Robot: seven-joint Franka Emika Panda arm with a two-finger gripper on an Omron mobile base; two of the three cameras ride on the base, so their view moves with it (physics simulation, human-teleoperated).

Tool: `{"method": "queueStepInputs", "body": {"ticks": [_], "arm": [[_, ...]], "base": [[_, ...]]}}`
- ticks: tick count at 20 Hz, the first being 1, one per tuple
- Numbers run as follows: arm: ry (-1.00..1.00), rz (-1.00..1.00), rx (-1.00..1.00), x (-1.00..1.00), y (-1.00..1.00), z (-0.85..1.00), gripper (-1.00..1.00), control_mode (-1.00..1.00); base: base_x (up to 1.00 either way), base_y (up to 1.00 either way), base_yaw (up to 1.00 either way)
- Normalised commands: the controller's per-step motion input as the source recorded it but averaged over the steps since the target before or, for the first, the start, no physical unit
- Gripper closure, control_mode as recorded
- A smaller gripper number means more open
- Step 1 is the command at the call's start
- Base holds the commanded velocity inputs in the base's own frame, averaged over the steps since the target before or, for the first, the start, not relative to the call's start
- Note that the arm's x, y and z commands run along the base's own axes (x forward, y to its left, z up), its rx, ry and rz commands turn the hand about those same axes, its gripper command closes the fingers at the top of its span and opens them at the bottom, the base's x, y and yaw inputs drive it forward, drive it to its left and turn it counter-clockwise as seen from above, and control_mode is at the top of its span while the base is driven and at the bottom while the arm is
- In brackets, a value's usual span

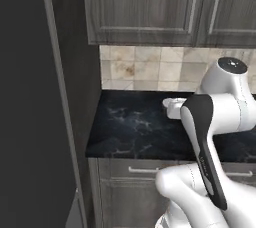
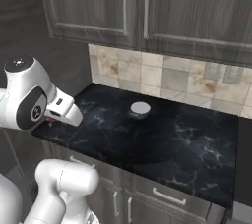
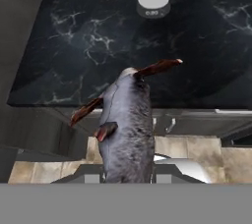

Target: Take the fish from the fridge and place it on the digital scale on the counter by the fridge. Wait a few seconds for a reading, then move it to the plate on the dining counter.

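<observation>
Fish [image 3: 127, 120]: grey, reddish fins, pinched in pincer [image 3: 129, 176], hanging at near edge of tabletop [image 3: 98, 36]. Digital scale [image 3: 153, 1]: toward back of tabletop, well apart from fish, bare. Risk: long body swinging on the carry, slipping, or overhanging the small scale top.
</observation>
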Motion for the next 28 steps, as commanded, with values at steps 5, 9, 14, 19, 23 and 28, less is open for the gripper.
{"method": "queueStepInputs", "body": {"ticks": [5,9,14,19,23,28], "arm": [[0.00,0.00,0.00,0.00,0.00,0.00,1.00,1.00],[0.00,0.07,0.00,0.07,-0.37,-0.18,1.00,-1.00],[0.00,0.17,0.00,0.39,-0.94,-0.38,1.00,-1.00],[0.00,0.16,0.00,0.81,-0.74,-0.34,1.00,-1.00],[0.00,0.10,0.00,1.00,-0.12,-0.34,1.00,-1.00],[0.00,0.06,0.00,1.00,0.00,-0.38,1.00,-1.00]], "base": [[0.37,-0.38,0.15],[0.07,-0.24,0.07],[0.00,0.00,0.00],[0.00,0.00,0.00],[0.00,0.00,0.00],[0.00,0.00,0.00]]}}
